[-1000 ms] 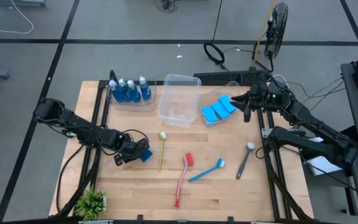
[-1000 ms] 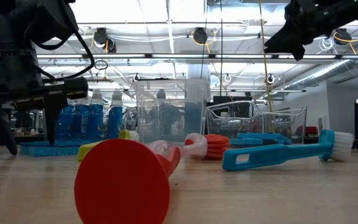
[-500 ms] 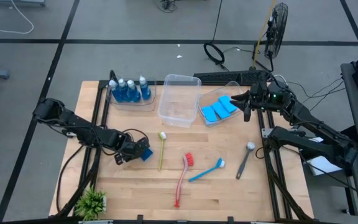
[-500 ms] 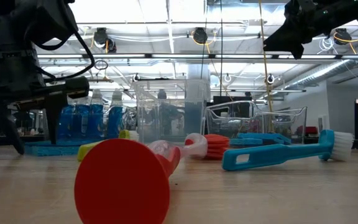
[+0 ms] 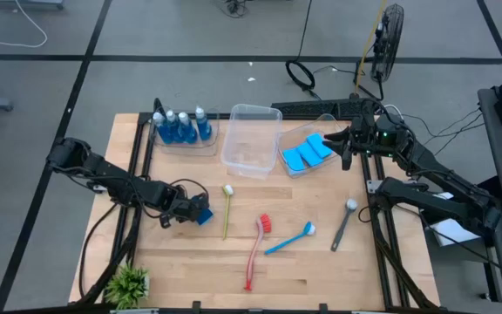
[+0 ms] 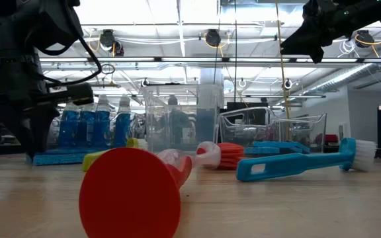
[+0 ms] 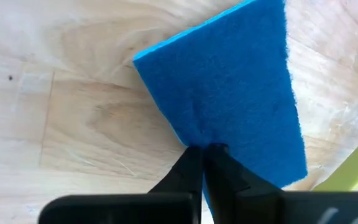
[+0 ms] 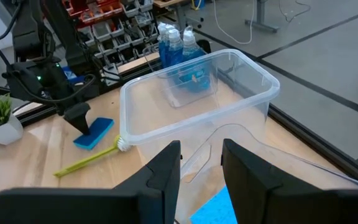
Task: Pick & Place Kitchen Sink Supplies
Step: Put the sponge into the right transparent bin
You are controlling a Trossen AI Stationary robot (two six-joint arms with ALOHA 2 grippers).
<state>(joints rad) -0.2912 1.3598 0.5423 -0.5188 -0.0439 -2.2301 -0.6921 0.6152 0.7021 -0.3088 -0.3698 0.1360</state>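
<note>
— So where is the flat blue rectangular sponge (image 7: 229, 93) just now?

— Down on the pale wooden table (image 5: 321, 279), toward its left side, just beside the yellow-green long-handled dish brush (image 5: 227, 212). The left gripper (image 5: 190, 212) has its two dark fingers (image 7: 188, 171) pressed together on the sponge's edge, pinching it; the sponge lies flat on the wood.

— And the other supplies?

— Three more brushes lie on the table's near half: a red one with a red bristle head (image 5: 255, 249), a light blue one (image 5: 288, 238) angled next to it, and a grey one with a round pale head (image 5: 343, 222) toward the right. Four small clear bottles of blue liquid with pale caps (image 5: 181, 126) stand together in a clear plastic tub (image 5: 209, 144) at the back left. More blue sponges (image 5: 307, 153) lie in another clear tub (image 5: 331, 119) at the back right, and between those two sits a taller clear tub (image 5: 251, 139), which looks unfilled.

— The right arm?

— Its gripper (image 5: 347, 148) hangs above the table's back right, just beside the tub of sponges, fingers (image 8: 163, 171) parted with nothing between them.

— Anything else?

— A small green spiky plant in a white pot (image 5: 129, 283) at the near left corner.
</note>
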